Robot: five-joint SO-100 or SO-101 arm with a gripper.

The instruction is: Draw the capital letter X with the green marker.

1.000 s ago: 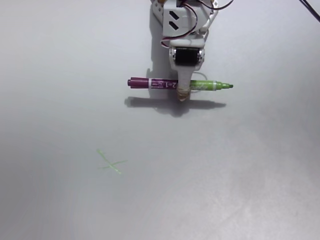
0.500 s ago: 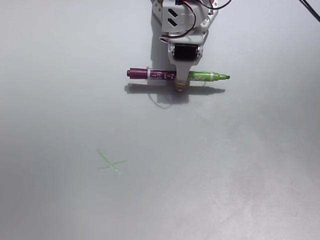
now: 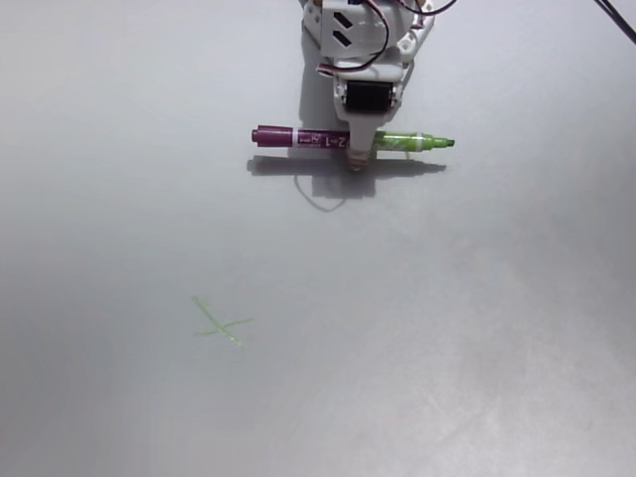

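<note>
The green marker [image 3: 308, 138] lies level in the fixed view near the top centre, its dark purple half to the left and its light green half [image 3: 417, 141] with the tip to the right. My white gripper [image 3: 360, 149] comes down from the top edge and is shut on the marker's middle. The marker's shadow falls on the surface just below it, so it seems to hang a little above the surface. The capital letter X [image 3: 221, 324], a small faint light-green cross, is drawn on the grey surface at the lower left, well away from the gripper.
The grey surface [image 3: 447, 328] fills the whole view. A thin faint curved line [image 3: 323, 204] shows just below the marker's shadow. A black cable [image 3: 618, 20] crosses the top right corner.
</note>
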